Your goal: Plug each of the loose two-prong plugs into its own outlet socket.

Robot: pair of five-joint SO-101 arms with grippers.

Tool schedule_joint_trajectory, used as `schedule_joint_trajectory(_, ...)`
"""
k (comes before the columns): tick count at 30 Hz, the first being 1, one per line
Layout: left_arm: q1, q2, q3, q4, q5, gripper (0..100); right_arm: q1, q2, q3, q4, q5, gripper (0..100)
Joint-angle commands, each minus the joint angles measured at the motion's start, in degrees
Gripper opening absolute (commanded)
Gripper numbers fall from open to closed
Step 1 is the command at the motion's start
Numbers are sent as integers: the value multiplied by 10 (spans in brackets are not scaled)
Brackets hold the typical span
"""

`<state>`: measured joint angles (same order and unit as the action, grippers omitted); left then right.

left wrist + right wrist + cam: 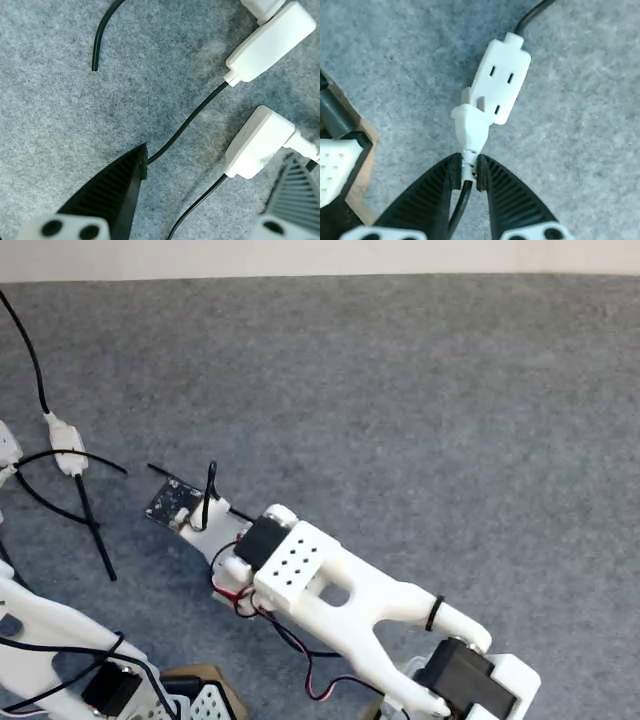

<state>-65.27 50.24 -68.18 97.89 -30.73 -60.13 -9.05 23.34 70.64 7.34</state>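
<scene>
White plug (469,125), apparently against outlet socket (502,75)

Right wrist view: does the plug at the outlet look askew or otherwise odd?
Yes. The white plug, held at its cord end by the right gripper, lies tilted against the outlet block. Its prongs show beside the block's edge rather than sunk into the slots, so it is not seated.

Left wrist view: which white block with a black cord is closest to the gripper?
The white plastic block whose end lies right beside the open gripper. The other corded white block lies farther off across the grey carpet.
</scene>
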Motion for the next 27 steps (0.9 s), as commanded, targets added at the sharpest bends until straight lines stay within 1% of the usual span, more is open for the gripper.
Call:
schedule_joint_trajectory(1,4,-8,-24,4,-5,397,43,-6,-28,32,25,5)
schedule_joint_trajectory(4,3,-8,-24,2,-5,397,91,-7,-24,39,53,5)
schedule_joint_trajectory(6,5,-8,-24,2,-5,397,128,-9,-12,39,86,5)
schedule_joint_trajectory(9,3,-8,-24,2,-5,397,194,-34,-6,39,149,5)
schedule_joint_trajectory(12,4,-8,-24,1,-6,397,263,-75,-4,38,231,5)
schedule_joint_trajectory(14,6,-7,-24,1,-6,397,291,-94,0,34,275,5)
schedule_joint_trajectory(16,10,-7,-24,1,-6,397,292,-91,42,27,282,5)
schedule_joint_trajectory(17,14,-7,-23,1,-6,397,285,-89,73,7,282,5)
schedule_joint_trajectory(20,20,-7,-22,1,-6,397,248,-88,188,-86,280,5)
schedule_joint_trajectory(22,21,-7,-22,1,-6,397,232,-88,250,-143,251,5)
schedule_joint_trajectory(24,22,-7,-22,1,-6,397,227,-88,273,-184,221,9)
schedule_joint_trajectory(27,22,-7,-22,1,-6,397,227,-88,277,-194,216,28)
